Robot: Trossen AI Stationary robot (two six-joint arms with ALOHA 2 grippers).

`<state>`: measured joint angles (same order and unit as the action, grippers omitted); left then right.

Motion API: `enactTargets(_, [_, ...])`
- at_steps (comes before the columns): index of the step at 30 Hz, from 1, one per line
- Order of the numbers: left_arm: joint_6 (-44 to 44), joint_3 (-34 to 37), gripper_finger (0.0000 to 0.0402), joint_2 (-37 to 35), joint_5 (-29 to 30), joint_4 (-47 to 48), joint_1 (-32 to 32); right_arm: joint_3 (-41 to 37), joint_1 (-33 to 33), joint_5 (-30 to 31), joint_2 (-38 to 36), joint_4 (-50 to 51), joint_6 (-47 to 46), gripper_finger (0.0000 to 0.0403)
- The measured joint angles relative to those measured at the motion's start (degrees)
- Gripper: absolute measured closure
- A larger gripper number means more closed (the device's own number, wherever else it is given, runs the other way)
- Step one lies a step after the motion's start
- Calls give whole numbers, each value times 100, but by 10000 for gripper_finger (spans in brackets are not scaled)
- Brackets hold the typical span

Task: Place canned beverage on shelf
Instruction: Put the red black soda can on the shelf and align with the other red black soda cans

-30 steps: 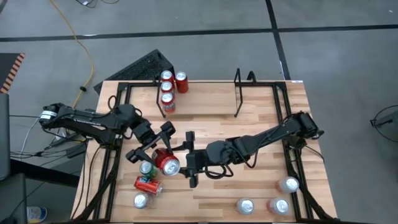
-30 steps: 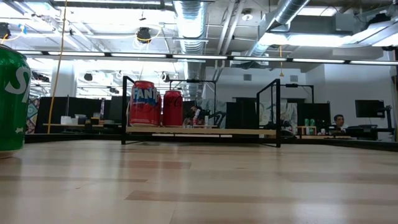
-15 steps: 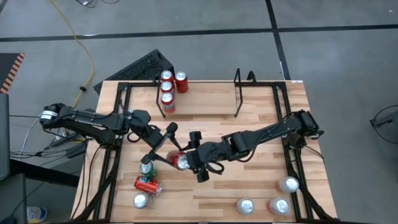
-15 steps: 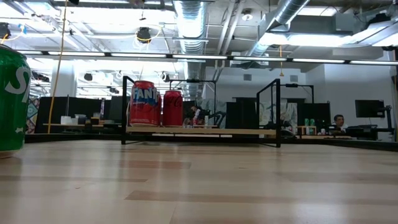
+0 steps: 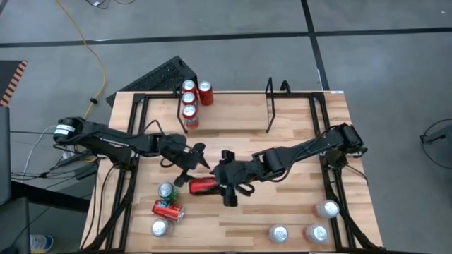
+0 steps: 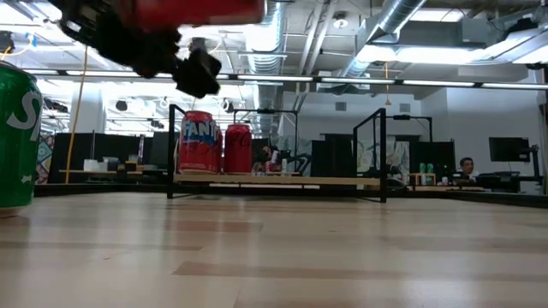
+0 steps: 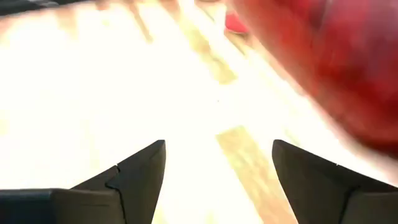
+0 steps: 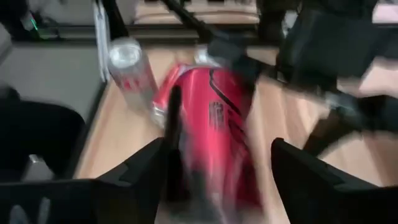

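Note:
A red can [image 5: 203,185] lies on its side in the air between my two grippers; it shows at the top of the low view [image 6: 193,8]. My right gripper [image 5: 224,180] is shut on it. My left gripper [image 5: 193,161] is open and empty just left of the can, which blurs past its fingers [image 7: 336,68]. The shelf [image 5: 226,130], a low black rod rack, stands at the table's far middle. Several red cans [image 5: 189,103] stand upright at its left end, also seen in the low view [image 6: 199,141]. My right gripper pinches the red can's body [image 8: 214,134] between its two fingers, coming level from the table's right. The can lies along the fingers, its far end pointing toward the table's left. It is on its side and lifted clear of the table.
A green can [image 5: 167,190], a red can on its side [image 5: 168,209] and a silver-topped can [image 5: 159,227] sit at the near left. Three more cans [image 5: 316,233] stand at the near right. Black rails [image 5: 337,190] edge the table. The green can looms at the low view's left [image 6: 17,141].
The red can has stayed in my right gripper. My left gripper has moved lower. My right gripper has kept its hold on the can. The can has tipped from upright onto its side.

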<state>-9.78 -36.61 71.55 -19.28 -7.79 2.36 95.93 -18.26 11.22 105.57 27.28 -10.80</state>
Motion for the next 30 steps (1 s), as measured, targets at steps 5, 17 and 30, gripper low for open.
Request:
enactTargets(5, [57,74,125,428,130,-444,55,-87,-14,-15,130,30,165,139])
enactTargets(17, [206,40,125,555,463,-45,12,-78,-82,-391,201,443,534,138])
enactTargets(30, [746,40,125,541,467,202,26,-83,-336,-702,545,1916,1256,138])
